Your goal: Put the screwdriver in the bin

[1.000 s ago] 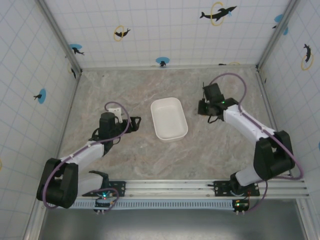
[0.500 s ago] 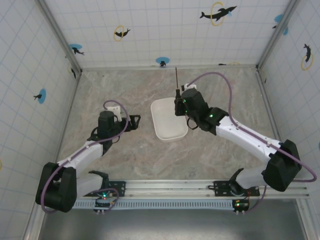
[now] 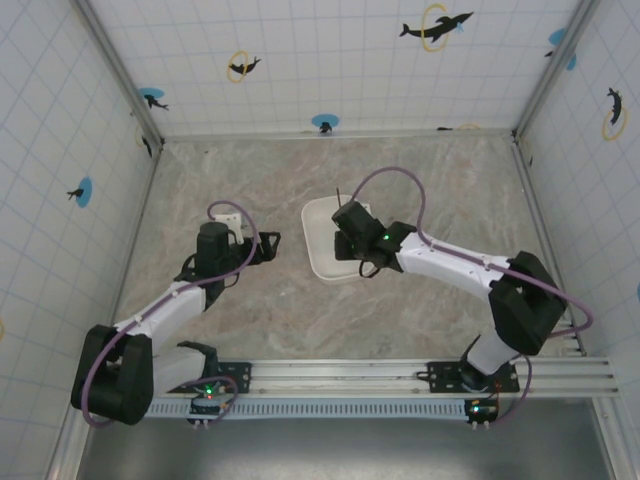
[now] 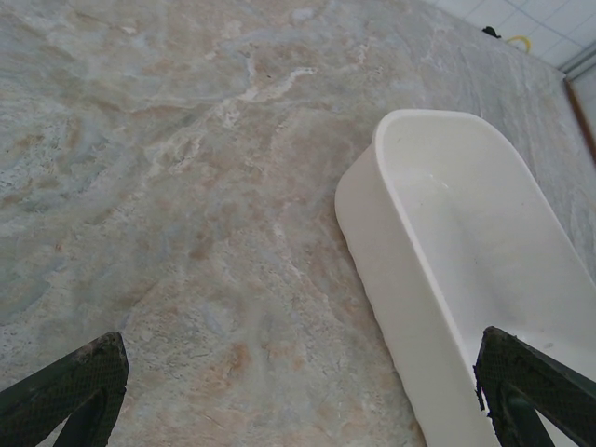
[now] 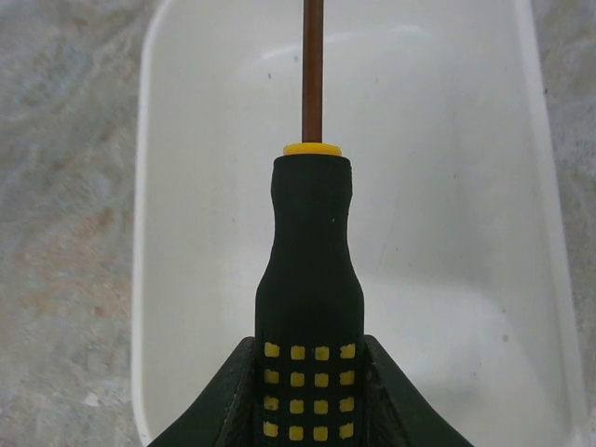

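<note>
I had the screwdriver (image 5: 309, 279) held over the bin (image 3: 309, 238).
The left gripper (image 3: 272, 247) sat spread wide near the bin's left wall, over the marble table (image 3: 430, 180); the right gripper (image 5: 309, 382) clamped the handle between its fingers, shaft pointing out above the bin's floor.

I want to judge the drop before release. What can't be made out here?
Tip of the screwdriver: right wrist view, the shaft runs off the top edge.
Its handle: top view, covered by the right tool.
Rest of the bin: left wrist view, cut by the right and bottom edges, partly behind a finger of the left tool.
Height of the screwdriver above the bin floor: no side view.
</note>
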Robot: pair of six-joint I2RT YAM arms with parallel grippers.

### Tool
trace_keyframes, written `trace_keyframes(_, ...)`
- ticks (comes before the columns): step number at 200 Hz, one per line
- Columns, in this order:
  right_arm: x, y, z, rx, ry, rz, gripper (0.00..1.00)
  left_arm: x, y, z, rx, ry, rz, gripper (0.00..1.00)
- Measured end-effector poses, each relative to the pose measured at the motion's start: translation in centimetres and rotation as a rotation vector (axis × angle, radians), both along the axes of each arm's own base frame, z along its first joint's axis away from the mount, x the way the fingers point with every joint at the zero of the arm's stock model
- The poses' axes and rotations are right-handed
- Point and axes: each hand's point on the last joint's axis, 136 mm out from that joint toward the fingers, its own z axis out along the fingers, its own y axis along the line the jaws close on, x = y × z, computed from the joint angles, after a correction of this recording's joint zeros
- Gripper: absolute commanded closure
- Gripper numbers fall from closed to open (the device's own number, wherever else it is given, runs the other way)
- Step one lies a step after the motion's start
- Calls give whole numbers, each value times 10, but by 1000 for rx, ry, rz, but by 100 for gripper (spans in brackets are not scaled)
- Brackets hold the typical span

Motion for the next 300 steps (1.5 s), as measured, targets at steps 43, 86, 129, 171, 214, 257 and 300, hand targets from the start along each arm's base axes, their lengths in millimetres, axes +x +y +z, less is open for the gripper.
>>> trace_keyframes(43,-5,6,-31,-50,92,15,100,-1,1,-2,9,5,-2,2)
trace_keyframes(86,-2,12,-43,-75,123,25,100,-1,1,-2,24,3,-6,2)
trace_keyframes(129,0,14,-56,-110,147,29,100,-1,1,-5,31,10,-9,2)
trace_keyframes(171,-3,10,-70,-148,176,28,97,0,1,-5,35,18,-10,2)
trace_keyframes(214,-3,9,-83,-176,196,29,88,-1,1,-5,36,21,-10,2)
trace_keyframes(257,-4,9,-85,-181,197,34,64,-1,1,-5,36,22,-10,2)
trace_keyframes(300,-3,9,-86,-188,197,43,47,-2,2,-7,38,29,-10,2)
